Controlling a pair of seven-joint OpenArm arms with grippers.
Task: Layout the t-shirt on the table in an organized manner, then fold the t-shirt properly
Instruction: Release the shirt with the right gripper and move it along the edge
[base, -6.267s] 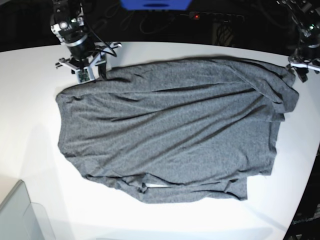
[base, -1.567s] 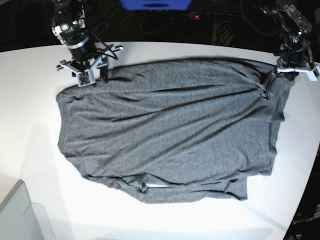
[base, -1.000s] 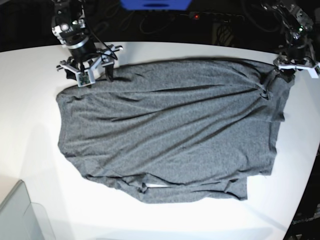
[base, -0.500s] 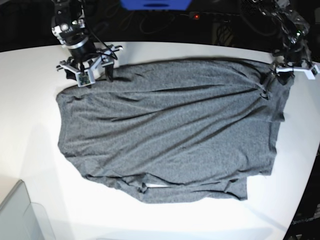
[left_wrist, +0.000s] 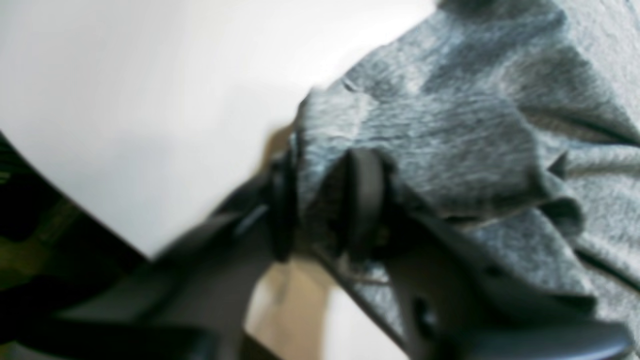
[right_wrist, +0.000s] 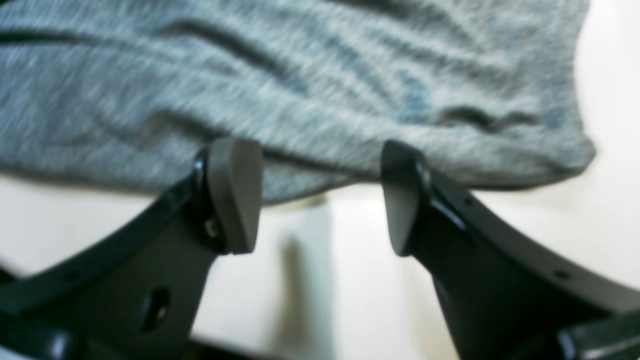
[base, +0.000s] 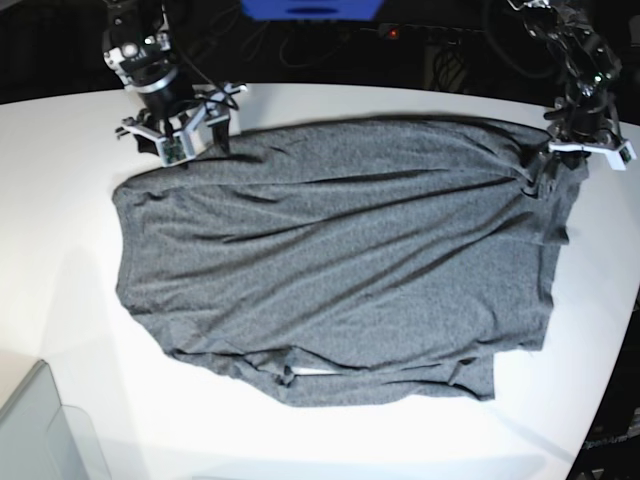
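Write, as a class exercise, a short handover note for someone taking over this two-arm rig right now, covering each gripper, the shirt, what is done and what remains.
Left gripper: jaws closed on a bunched edge of the heather dark-grey knit t-shirt, at its far corner on the base view's right.
Right gripper: open, jaws apart at the shirt's edge at the other far corner, gripping nothing.
Shirt: spread mostly flat but wrinkled on the smooth white tabletop, near edge rumpled.
Done: rough spreading.
Left: right grip, smoothing, then all folds.
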